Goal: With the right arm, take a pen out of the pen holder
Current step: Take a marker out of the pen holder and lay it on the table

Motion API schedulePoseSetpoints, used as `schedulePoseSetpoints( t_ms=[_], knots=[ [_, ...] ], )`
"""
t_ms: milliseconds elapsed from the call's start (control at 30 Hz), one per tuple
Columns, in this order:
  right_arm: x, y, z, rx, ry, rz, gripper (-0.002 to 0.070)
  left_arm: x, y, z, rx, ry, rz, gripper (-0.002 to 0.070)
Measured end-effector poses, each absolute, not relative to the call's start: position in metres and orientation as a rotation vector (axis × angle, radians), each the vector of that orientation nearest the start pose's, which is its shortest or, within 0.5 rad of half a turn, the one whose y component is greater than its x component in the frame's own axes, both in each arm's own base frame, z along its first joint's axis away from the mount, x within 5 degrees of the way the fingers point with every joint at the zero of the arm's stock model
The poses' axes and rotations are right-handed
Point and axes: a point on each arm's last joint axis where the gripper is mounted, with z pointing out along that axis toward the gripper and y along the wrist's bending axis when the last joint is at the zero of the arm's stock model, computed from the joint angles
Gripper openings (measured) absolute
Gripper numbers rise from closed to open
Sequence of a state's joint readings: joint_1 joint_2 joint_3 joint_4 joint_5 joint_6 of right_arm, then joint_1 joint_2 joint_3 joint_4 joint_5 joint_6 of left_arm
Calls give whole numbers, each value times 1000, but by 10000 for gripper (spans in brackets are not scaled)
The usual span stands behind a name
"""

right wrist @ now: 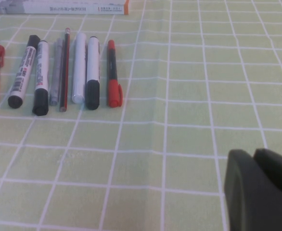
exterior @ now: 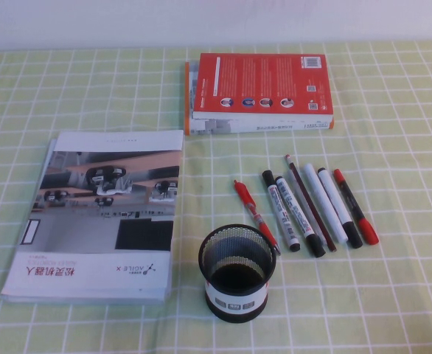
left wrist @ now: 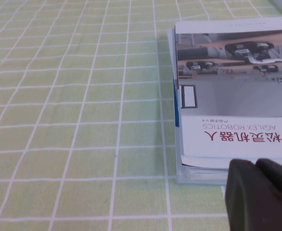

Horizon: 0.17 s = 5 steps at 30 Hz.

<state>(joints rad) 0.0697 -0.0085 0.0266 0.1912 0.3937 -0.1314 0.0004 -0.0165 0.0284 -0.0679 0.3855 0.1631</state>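
The black mesh pen holder (exterior: 235, 273) stands upright near the table's front edge, and no pen sticks out of it. Several pens and markers (exterior: 304, 210) lie side by side on the cloth just behind and to the right of it, with a red pen (exterior: 256, 214) nearest the holder. The same row of pens (right wrist: 66, 72) shows in the right wrist view, far ahead of my right gripper (right wrist: 254, 154), which is shut and holds nothing. My left gripper (left wrist: 255, 163) is shut and empty, held back short of a brochure stack (left wrist: 232, 96). Neither arm appears in the high view.
A stack of brochures (exterior: 105, 214) lies at the left of the table. A red and white book (exterior: 260, 92) lies at the back centre. A green checked cloth (exterior: 393, 295) covers the whole table.
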Motion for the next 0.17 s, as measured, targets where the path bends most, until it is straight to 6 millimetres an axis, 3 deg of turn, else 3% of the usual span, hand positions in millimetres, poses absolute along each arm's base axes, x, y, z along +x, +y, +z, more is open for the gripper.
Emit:
schedulePoseSetpoints(
  t_ms=[167],
  knots=[
    [51,10,170,-73,1889,148,-13,52,-2,170,111,1877,45,-5]
  ],
)
